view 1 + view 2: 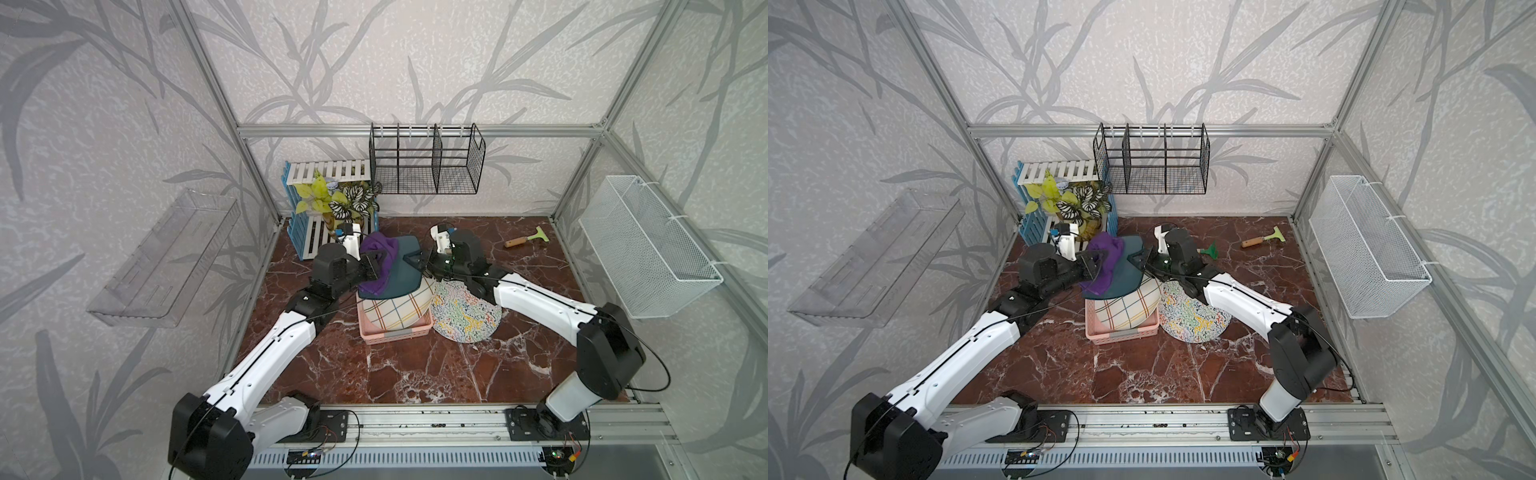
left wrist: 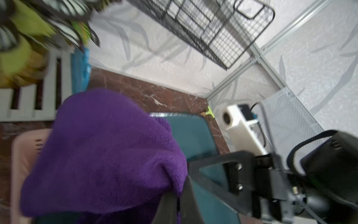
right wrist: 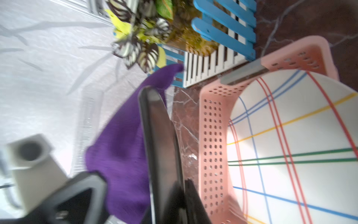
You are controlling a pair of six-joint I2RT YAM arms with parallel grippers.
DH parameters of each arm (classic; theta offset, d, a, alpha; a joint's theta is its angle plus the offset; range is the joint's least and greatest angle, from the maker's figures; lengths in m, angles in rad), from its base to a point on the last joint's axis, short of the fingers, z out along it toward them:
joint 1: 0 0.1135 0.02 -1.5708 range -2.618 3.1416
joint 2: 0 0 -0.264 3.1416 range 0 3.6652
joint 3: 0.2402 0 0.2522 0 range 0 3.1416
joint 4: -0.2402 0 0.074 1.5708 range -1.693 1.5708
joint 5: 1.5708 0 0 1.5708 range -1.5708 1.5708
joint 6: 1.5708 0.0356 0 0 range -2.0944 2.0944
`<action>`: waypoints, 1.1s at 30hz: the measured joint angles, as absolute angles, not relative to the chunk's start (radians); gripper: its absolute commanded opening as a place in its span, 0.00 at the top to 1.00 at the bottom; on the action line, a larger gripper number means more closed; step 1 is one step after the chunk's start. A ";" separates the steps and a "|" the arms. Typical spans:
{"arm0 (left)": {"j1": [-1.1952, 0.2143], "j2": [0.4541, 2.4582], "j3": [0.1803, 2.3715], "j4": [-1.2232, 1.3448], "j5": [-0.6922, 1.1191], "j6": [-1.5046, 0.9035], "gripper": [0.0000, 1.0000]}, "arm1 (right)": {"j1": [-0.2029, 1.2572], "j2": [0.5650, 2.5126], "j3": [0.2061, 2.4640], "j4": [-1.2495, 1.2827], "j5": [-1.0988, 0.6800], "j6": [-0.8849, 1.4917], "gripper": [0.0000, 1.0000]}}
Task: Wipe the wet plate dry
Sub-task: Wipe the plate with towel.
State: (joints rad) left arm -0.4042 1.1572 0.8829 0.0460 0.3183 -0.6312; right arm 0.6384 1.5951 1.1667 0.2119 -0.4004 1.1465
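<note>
A: Top views: where is the plate?
B: The teal plate [image 1: 405,276] is held tilted above the pink basket [image 1: 395,336], clear of the worktop [image 1: 415,365], presumably so its face can be reached. Its rim is clamped by the right hand [image 1: 417,262], which is closed down to the plate's thickness. The purple cloth [image 1: 380,255] is pinched by the left hand [image 1: 371,266], fully closed, and is laid against the plate's upper face. The same is shown in both top views.
A: Other crockery?
B: A checked plate [image 1: 395,307] is seen tilted in the basket. A patterned plate [image 1: 465,311] is placed just beside it. Neither is touched.
A: Left wrist?
B: The cloth [image 2: 106,151] is draped over much of the plate [image 2: 190,133], with a fold nipped between the closed jaws. Wetness cannot be told, as the picture is blurred.
A: Right wrist?
B: The plate [image 3: 160,139] is seen edge-on, with its rim gripped. The cloth [image 3: 120,155] is behind it. Wiping is judged under way, with part of the face not yet covered.
</note>
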 measured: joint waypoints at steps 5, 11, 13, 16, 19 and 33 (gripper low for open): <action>-0.495 1.198 0.865 0.154 0.345 -0.673 1.00 | 0.628 1.570 1.139 0.247 -0.361 1.211 1.00; -0.640 1.275 0.889 0.295 0.381 -0.731 1.00 | 0.587 1.557 1.118 0.250 -0.315 1.245 1.00; -0.654 1.289 0.891 0.341 0.395 -0.755 1.00 | 0.558 1.546 1.111 0.270 -0.310 1.276 1.00; -0.627 1.266 0.899 0.345 0.397 -0.764 1.00 | 0.518 1.508 1.103 0.306 -0.297 1.317 1.00; -0.558 1.229 0.904 0.320 0.403 -0.761 1.00 | 0.500 1.460 1.105 0.310 -0.295 1.316 1.00; -0.458 1.402 1.157 0.125 0.453 -0.645 1.00 | 0.551 1.407 1.119 0.258 -0.248 1.098 1.00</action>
State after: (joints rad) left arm -0.4583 1.4017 1.1572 0.1253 0.4530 -0.6453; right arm 0.5507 1.4067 1.1187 0.2584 -0.2478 1.0981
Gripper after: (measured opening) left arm 0.044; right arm 0.174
